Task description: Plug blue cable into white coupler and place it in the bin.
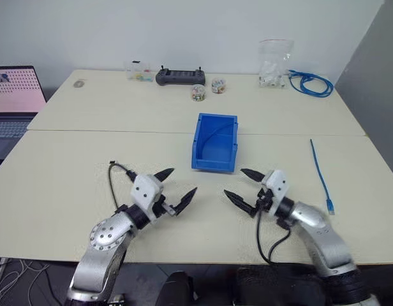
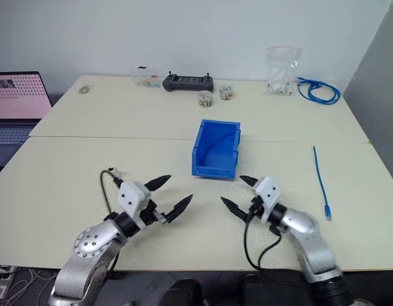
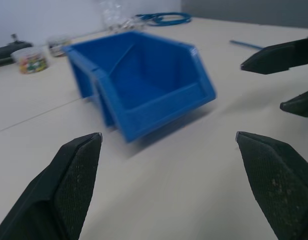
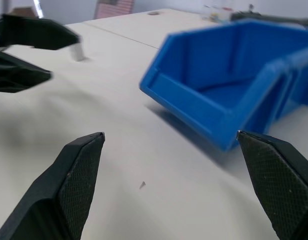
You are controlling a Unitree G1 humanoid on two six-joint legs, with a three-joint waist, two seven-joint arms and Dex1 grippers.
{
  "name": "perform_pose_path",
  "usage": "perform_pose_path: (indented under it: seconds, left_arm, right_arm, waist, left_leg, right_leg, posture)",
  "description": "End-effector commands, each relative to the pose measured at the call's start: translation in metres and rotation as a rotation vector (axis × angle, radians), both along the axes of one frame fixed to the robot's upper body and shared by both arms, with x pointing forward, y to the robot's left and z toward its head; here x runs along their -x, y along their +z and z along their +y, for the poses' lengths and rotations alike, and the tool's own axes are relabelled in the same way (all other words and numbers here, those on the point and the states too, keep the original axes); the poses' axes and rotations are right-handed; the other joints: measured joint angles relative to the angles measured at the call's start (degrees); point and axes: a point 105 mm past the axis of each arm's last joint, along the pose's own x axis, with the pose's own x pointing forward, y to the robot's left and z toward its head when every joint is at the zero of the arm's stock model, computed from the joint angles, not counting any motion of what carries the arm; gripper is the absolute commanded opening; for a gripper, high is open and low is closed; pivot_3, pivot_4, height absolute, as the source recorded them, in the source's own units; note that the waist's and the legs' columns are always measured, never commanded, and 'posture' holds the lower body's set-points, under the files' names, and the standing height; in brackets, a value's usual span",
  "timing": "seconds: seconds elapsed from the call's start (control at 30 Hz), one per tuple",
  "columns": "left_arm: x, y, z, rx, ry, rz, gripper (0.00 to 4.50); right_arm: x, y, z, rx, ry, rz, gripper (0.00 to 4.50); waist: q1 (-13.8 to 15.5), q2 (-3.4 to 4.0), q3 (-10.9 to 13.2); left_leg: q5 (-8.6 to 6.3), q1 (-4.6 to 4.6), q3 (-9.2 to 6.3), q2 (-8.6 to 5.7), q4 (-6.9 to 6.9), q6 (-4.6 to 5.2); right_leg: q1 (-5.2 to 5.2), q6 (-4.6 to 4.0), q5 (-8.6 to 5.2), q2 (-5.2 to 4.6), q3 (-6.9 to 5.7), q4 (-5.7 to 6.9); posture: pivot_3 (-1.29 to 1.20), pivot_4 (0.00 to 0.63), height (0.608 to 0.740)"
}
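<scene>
Grippers, two: left gripper (image 1: 174, 187) and right gripper (image 1: 242, 185), both with fingers spread wide and empty, facing each other over bare table (image 1: 88, 159). Bin (image 1: 215, 142), one, just beyond and between them. Blue cable (image 1: 321, 173), one, lying straight, right of the right gripper. Farther off: cable bundle (image 1: 309, 83), clear bag (image 1: 275, 64), two small jars (image 1: 198, 93), black controller (image 1: 180, 77), laptop (image 1: 14, 95).

- The bin (image 1: 215, 143) sits mid-desk (image 1: 88, 166), its low lip toward the robot.
- The blue cable (image 1: 321, 175) lies to its right, well apart.
- Left pincer (image 1: 173, 187) and right pincer (image 1: 244, 185) hover in front of the bin, facing each other.
</scene>
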Motion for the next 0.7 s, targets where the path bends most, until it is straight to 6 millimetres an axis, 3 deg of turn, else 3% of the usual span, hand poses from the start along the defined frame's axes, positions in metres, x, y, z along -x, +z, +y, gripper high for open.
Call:
perform_pose_path:
  seconds: [0.03, 0.27, 0.33, 0.43, 0.53, 0.7]
  left_arm:
    - [0.008, 0.01, -0.018, 0.004, -0.144, 0.025, 4.5]
    - [0.012, 0.015, -0.035, -0.031, -0.292, 0.064, 4.5]
    - [0.009, 0.018, -0.039, -0.024, -0.301, 0.055, 4.5]
    - [0.007, 0.017, -0.042, -0.021, -0.302, 0.049, 4.5]
    - [0.008, 0.015, -0.045, -0.024, -0.304, 0.049, 4.5]
    - [0.009, 0.013, -0.047, -0.027, -0.298, 0.045, 4.5]
  right_arm:
    - [0.009, 0.03, -0.027, 0.147, 0.104, -0.05, 4.48]
    - [0.005, 0.04, -0.107, 0.627, 0.196, -0.029, 4.48]
    - [-0.001, 0.036, -0.144, 0.883, 0.23, -0.01, 4.48]
    - [-0.012, 0.033, -0.184, 1.212, 0.291, -0.02, 4.48]
    - [-0.025, 0.033, -0.202, 1.414, 0.372, -0.045, 4.48]
    - [-0.036, 0.024, -0.206, 1.518, 0.496, -0.055, 4.48]
  waist:
    - [0.0, -0.02, 0.0]
    - [-0.3, 0.0, 0.1]
    - [-0.3, 0.07, 0.1]
    - [-0.3, 0.16, 0.2]
    - [-1.0, 0.21, 0.3]
    - [-1.5, 0.21, 0.4]
  left_leg:
    - [0.0, 0.03, 0.0, 0.01, -0.01, 0.0]
    - [-0.01, 0.38, 0.0, 0.05, -0.05, 0.02]
    - [-0.01, 0.41, -0.01, 0.07, -0.04, 0.02]
    - [-0.01, 0.54, 0.08, 0.01, -0.03, 0.02]
    - [-0.01, 0.69, 0.22, 0.07, -0.07, 0.01]
    - [0.0, 0.73, 0.19, 0.11, -0.1, -0.01]
  right_leg:
    - [0.03, 0.0, 0.0, 0.0, -0.01, -0.01]
    - [0.4, 0.01, -0.05, 0.04, -0.06, -0.09]
    - [0.45, 0.0, -0.04, 0.04, -0.06, -0.1]
    - [0.58, 0.01, -0.05, 0.01, -0.01, -0.13]
    - [0.63, -0.04, -0.06, 0.02, 0.04, -0.16]
    - [0.64, -0.12, -0.08, 0.03, 0.11, -0.08]
  posture:
    - [0.0, 0.15, 0.74]
    - [0.0, 0.15, 0.74]
    - [0.0, 0.15, 0.74]
    - [0.0, 0.15, 0.74]
    - [0.0, 0.15, 0.74]
    - [0.0, 0.15, 0.74]
